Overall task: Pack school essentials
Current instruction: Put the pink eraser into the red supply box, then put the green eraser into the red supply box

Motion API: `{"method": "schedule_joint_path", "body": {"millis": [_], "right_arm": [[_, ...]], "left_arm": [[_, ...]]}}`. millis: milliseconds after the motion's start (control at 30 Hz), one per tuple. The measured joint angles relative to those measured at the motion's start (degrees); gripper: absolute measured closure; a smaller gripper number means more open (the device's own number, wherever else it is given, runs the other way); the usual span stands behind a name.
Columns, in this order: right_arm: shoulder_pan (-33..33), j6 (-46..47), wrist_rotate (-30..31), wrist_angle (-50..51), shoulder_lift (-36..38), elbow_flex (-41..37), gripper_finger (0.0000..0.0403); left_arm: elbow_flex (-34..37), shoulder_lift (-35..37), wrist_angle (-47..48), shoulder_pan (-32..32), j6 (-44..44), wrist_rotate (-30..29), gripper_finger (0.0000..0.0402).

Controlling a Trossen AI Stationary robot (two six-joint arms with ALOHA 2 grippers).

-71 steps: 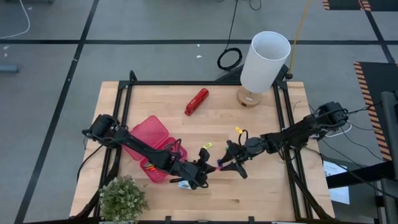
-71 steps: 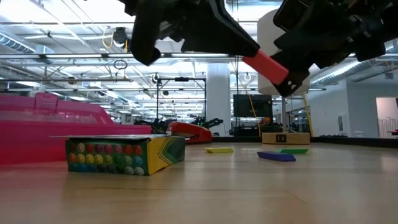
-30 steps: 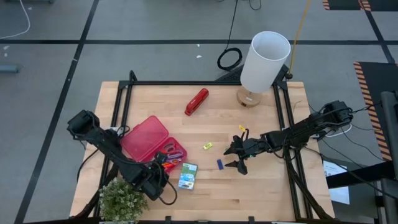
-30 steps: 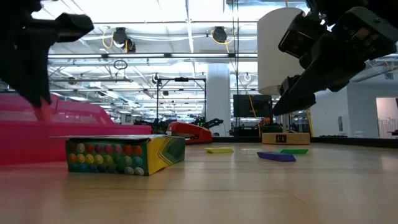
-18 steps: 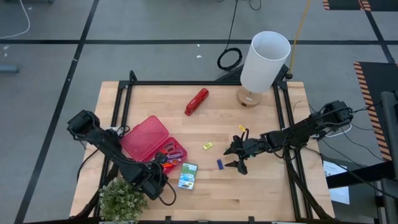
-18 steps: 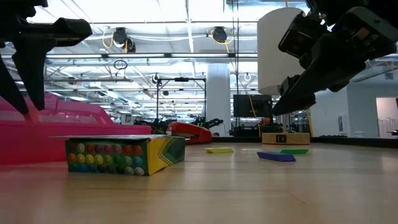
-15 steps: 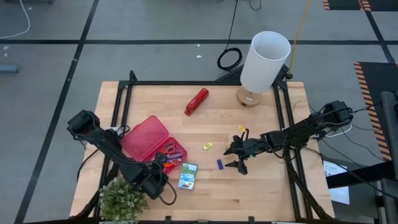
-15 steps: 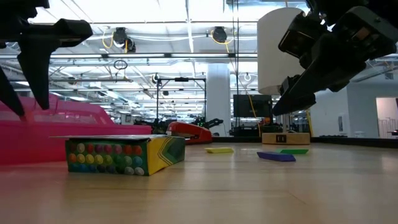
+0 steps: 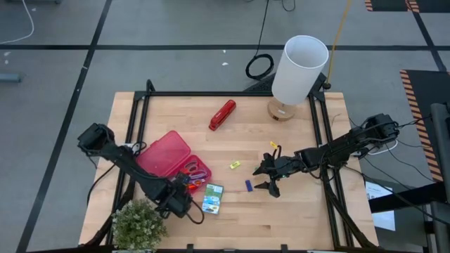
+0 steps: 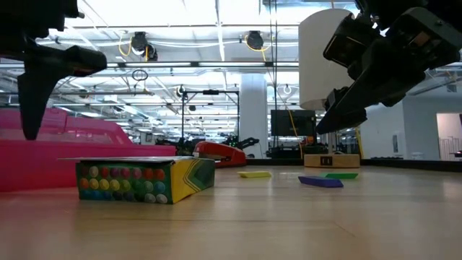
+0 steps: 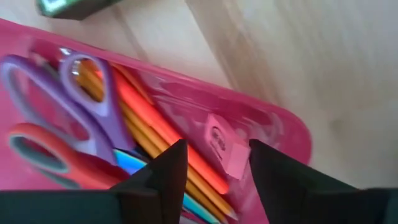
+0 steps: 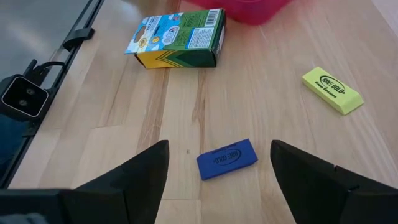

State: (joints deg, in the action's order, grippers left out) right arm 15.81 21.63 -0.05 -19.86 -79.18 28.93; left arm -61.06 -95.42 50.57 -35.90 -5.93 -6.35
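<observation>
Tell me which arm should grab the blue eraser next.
Probably the right. The right hand hangs open just beside the blue eraser, which lies between its fingers in the right wrist view. The left hand is open over the pink case, beyond the crayon box.

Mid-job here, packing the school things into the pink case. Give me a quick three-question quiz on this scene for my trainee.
1. True or false: the crayon box is already inside the pink case.
2. Which eraser lies nearest the right tool? A) pink B) blue C) yellow
3. Fill in: the left tool hovers, open, over the ____ eraser in the case.

Key:
1. False; it lies on the table beside the case.
2. B, the blue eraser.
3. Pink: the pink eraser lies beside the pencils.
</observation>
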Motion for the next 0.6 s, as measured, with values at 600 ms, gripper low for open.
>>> {"method": "schedule_joint_path", "body": {"millis": [600], "right_arm": [[0.00,1.68,1.77,-0.66,-0.02,0.02,0.0131]], "left_arm": [[-0.28,11.05,-0.02,7.41,2.43,9.38,0.0286]]}}
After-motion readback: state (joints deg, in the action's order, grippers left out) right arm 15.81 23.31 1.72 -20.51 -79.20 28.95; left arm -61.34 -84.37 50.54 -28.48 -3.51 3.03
